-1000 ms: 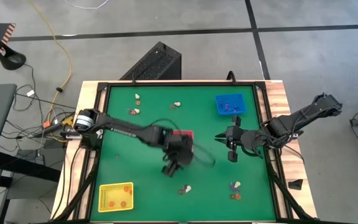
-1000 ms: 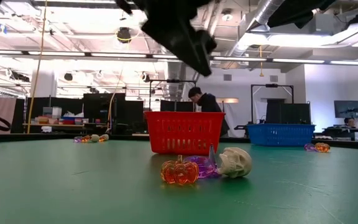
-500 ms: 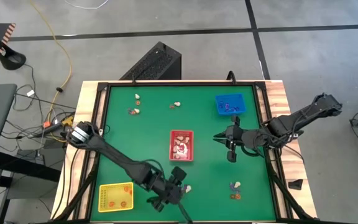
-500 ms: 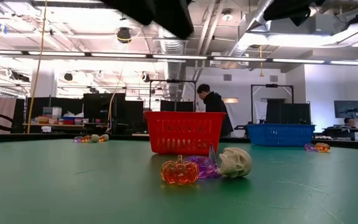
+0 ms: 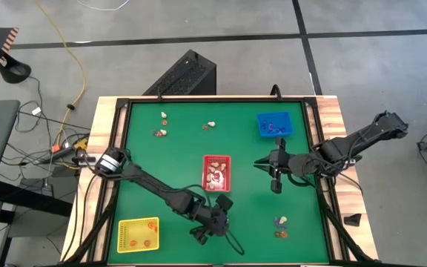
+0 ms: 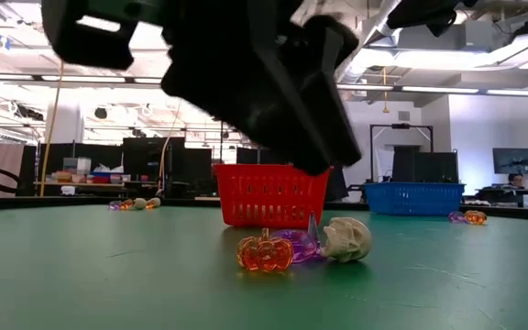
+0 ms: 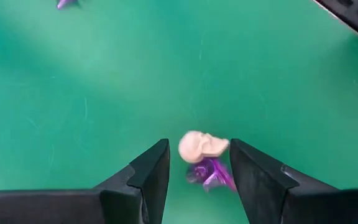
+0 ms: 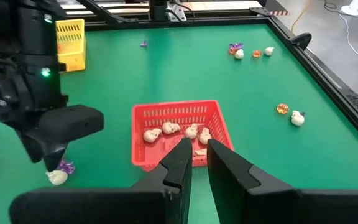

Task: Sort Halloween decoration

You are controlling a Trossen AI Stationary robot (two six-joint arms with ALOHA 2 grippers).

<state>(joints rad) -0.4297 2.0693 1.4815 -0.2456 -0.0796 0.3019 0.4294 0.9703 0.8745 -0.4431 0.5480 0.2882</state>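
Note:
A small heap of Halloween decoration lies near the table's front middle: a cream skull, a purple trinket and an orange pumpkin. My left gripper hangs open above the heap, slanting down, and touches nothing. In its wrist view the skull shows between its two fingers. In the low view its dark body hangs well clear of the trinkets. From overhead, my left gripper hides the heap. My right gripper waits right of the red tray. A narrow gap shows between its fingers, with nothing in it.
The red tray holds several cream skulls. A blue tray stands at the far right and a yellow tray at the near left. More trinkets lie at the near right and at the far left.
My left gripper has swung from above the red tray toward the table's near edge. It has come down over the heap of trinkets and now fills the upper part of the low view. The trinkets have not moved.

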